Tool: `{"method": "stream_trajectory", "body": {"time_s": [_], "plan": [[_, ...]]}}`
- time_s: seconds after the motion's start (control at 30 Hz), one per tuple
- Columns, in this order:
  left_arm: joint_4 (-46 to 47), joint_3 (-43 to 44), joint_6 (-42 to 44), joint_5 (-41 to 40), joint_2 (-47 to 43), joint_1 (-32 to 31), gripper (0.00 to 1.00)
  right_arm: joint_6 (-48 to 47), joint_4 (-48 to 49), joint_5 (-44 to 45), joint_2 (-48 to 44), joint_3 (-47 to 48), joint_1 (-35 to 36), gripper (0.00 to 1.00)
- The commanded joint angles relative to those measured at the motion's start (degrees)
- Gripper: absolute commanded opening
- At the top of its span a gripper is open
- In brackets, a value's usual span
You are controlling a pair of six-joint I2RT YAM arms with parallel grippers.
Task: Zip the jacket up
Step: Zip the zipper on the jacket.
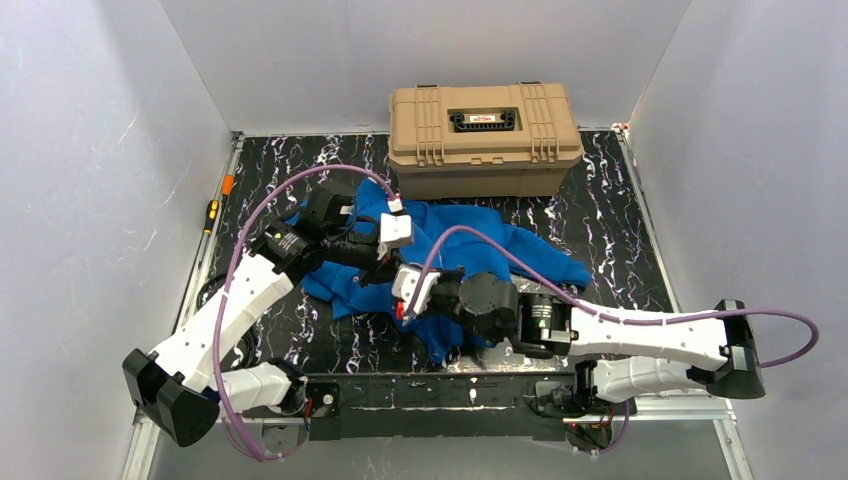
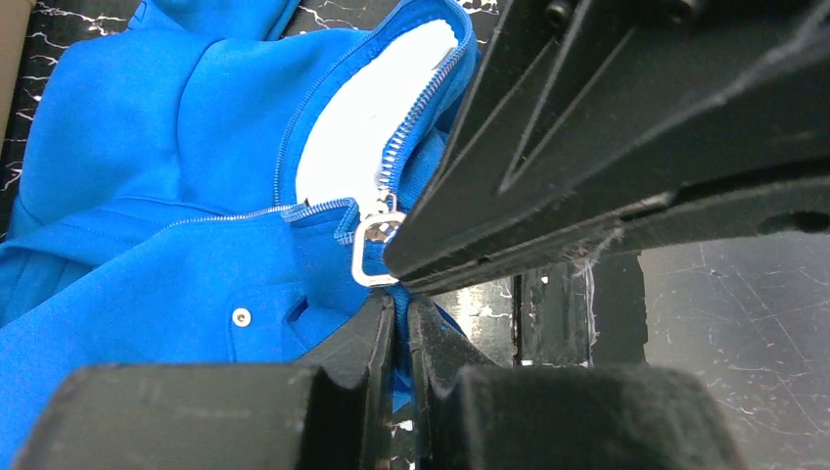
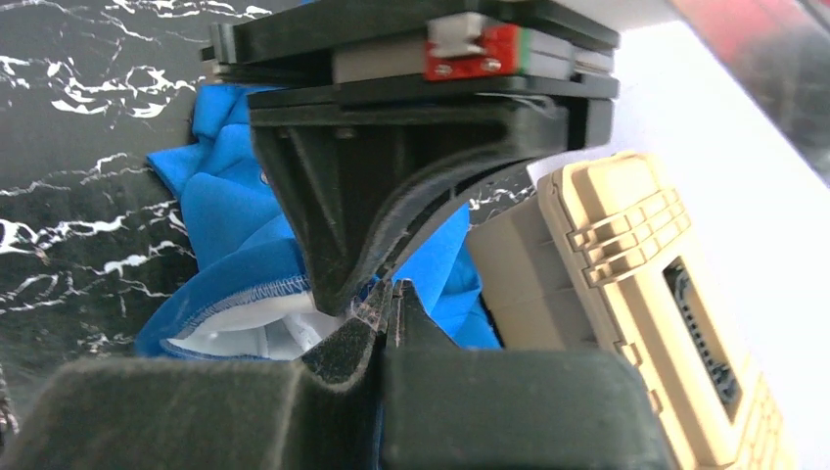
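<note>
Tan hard-plastic case (image 1: pixel 485 140), closed, beyond the left gripper (image 2: pixel 401 328); small yellow-black tool (image 1: pixel 211 212) well to its left; black marbled tabletop (image 1: pixel 620 250) beneath.

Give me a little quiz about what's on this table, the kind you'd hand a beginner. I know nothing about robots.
1. True or false: the jacket is zipped all the way up.
2. What stands on the table beyond the jacket? A) a tan hard case B) a red bucket C) a stack of plates
3. Fill in: the lining showing between the parted zipper teeth is ____.
Key: 1 false, the zipper gapes beyond its pull. 2 A. 3 white.
</note>
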Motion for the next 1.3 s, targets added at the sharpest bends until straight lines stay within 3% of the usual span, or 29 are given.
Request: {"method": "stream_trajectory", "body": {"time_s": [0.0,0.17,0.53,0.97,1.27], "plan": [[-0.5,0.8,0.9,3.5,-2.8,-0.1,0.0,10.1,-4.4,-3.0,-0.6,3.9,-3.9,0.01],[-0.6,0.7,1.3,3.5,-3.0,-0.1,0.0,17.8,-10.5,-12.8,0.8,7.3,-9.2,0.01],[-0.6,0.3,4.4,3.3,-3.9,-0.1,0.0,26.9,-14.9,-20.2,0.7,9.4,-15.6,0.01],[-0.5,0.5,5.9,3.6,-4.7,-0.2,0.0,36.2,-8.2,-15.1,-4.2,0.1,-16.7,0.01],[-0.7,-0.2,6.9,3.6,-5.5,-0.4,0.0,36.4,-9.0,-13.0,-6.6,0.3,-17.9,0.01]]}}
